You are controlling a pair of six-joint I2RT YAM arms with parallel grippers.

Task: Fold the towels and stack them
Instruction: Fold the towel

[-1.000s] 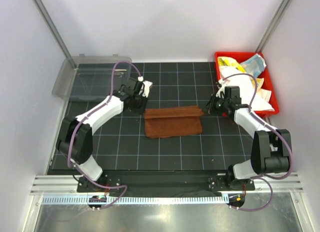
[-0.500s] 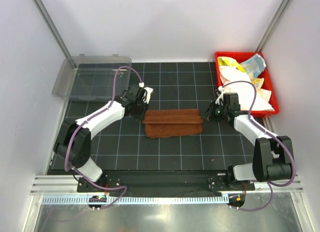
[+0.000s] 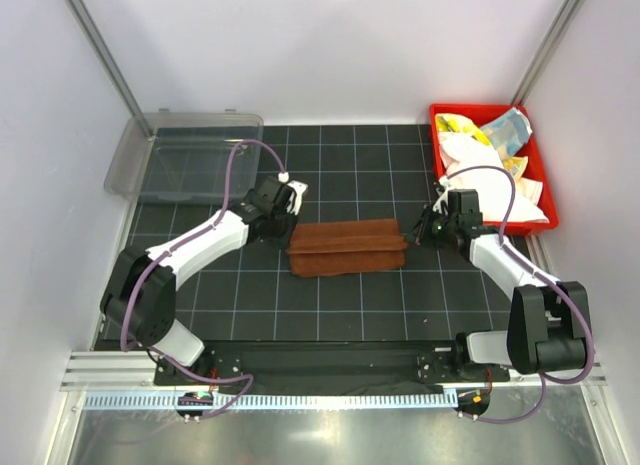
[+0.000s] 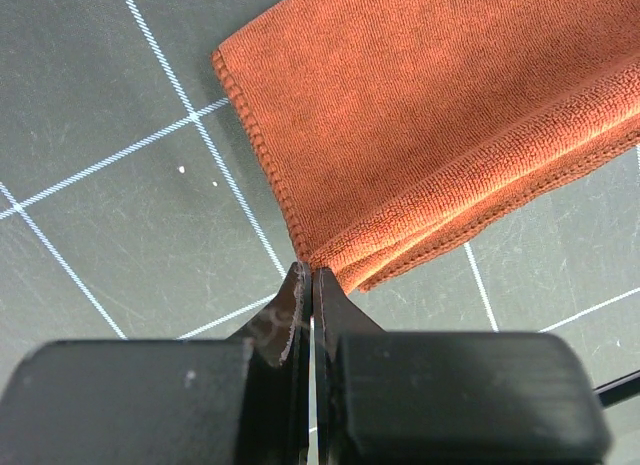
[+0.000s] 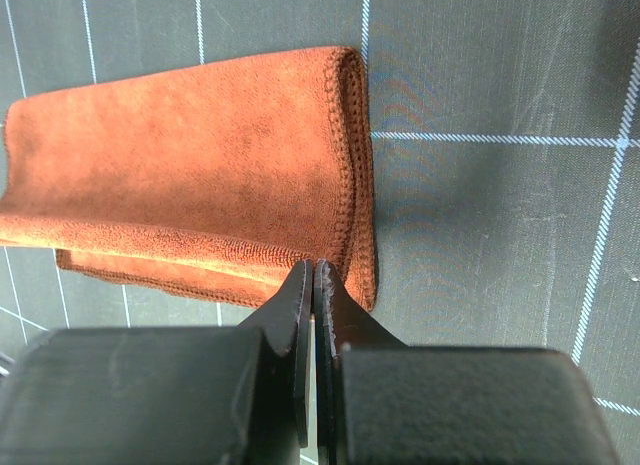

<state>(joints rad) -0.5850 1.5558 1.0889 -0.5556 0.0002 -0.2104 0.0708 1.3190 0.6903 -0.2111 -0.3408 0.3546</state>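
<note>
Rust-brown towel (image 3: 347, 248) narrower than before

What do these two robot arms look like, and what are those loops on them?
Both the left arm and right arm have white shells with chunky black joints. A purple cable loops loosely along each. The fingers are thin, black, tapered blades on a blocky black body.

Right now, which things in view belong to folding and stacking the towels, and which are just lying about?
Job: rust-brown towel, pinched at its ends by the left pincer and right pincer; heaped towels in the red bin.
Lying about: clear plastic tub, far left.
</note>
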